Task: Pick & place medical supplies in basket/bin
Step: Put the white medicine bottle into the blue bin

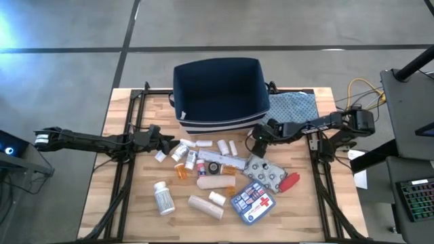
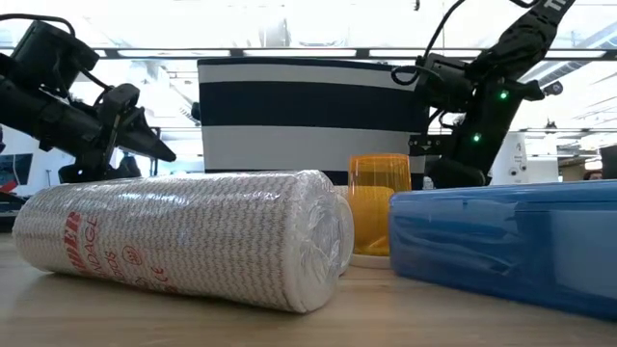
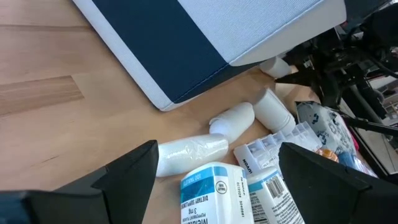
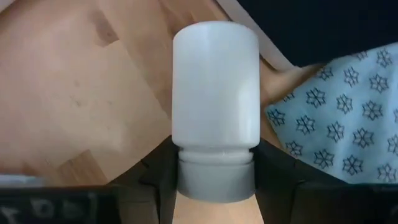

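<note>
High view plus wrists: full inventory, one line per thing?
Navy-blue fabric bin: one, white stripes at base, table's far middle, looks empty.
Blue-grey patterned cloth: one, right of the bin.
Blue first-aid pouch with red cross: one, near edge.
Grey-white patterned pack: one, beside a red tool.
Beige bandage rolls: at least two, centre and near edge.
Orange vials: at least two, centre-left and centre.
White pill bottles: several, scattered before the bin; exact count unclear.
White pill bottle: one, held by the right gripper.
Left gripper: fingers open, above the left-hand bottles.
Right gripper: fingers closed on the bottle, by the bin's right corner.
</note>
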`<state>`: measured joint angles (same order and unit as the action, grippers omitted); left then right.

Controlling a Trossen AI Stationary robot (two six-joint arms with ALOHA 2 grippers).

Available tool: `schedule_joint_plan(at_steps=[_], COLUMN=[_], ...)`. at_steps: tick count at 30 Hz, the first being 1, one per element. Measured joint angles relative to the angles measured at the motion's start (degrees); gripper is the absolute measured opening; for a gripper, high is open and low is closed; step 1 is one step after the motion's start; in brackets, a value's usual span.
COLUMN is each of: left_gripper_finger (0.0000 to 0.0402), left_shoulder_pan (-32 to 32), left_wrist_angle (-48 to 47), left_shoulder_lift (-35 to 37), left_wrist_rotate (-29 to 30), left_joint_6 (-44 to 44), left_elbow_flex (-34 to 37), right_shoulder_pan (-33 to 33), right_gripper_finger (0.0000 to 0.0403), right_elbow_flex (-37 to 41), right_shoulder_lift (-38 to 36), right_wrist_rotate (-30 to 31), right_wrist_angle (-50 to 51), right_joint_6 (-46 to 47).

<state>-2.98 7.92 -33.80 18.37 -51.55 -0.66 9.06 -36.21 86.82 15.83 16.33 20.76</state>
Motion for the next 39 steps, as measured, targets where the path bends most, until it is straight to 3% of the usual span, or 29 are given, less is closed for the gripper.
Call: schedule_joint_plan(at_steps=[6,13,15,19,21,24,31,39], left_gripper_finger=[0.0311,0.0311,0.0311,0.0311,0.0311,0.0311,0.0311,0.0311], left_shoulder_pan=[0.0,0.02,0.02,0.02,0.01,0.01,0.02,0.02], left_wrist_angle=[0.0,0.0,0.0,0.0,0.0,0.0,0.0,0.0], left_shoulder_lift=[0.0,0.0,0.0,-0.02,-0.02,0.0,0.0,0.0], left_wrist_rotate=[0.01,0.0,0.02,0.02,0.02,0.0,0.01,0.0], left_joint_6=[-0.01,-0.02,-0.02,-0.02,-0.02,-0.02,-0.02,-0.01], left_elbow_flex=[0.01,-0.01,-0.01,-0.01,0.01,0.01,0.0,0.01], right_shoulder_pan=[-3.86,-14.65,-18.23,-21.05,-19.1,-12.55,7.61,9.46], right_gripper_finger=[0.0146,0.0146,0.0146,0.0147,0.015,0.0151,0.0151,0.0149], right_elbow_flex=[-0.74,-8.62,-12.26,-21.11,-26.01,-33.01,-47.44,-57.02], right_shoulder_lift=[-5.03,-15.13,-17.5,-20.06,-20.2,-18.66,-9.92,-4.07], right_wrist_rotate=[-0.62,-0.77,2.43,15.44,18.89,18.06,3.71,2.07], right_wrist_angle=[1.7,9.12,10.23,9.99,9.84,10.54,18.45,21.34], right_joint_6=[4.27,5.83,6.95,9.02,8.49,5.1,1.23,-4.51])
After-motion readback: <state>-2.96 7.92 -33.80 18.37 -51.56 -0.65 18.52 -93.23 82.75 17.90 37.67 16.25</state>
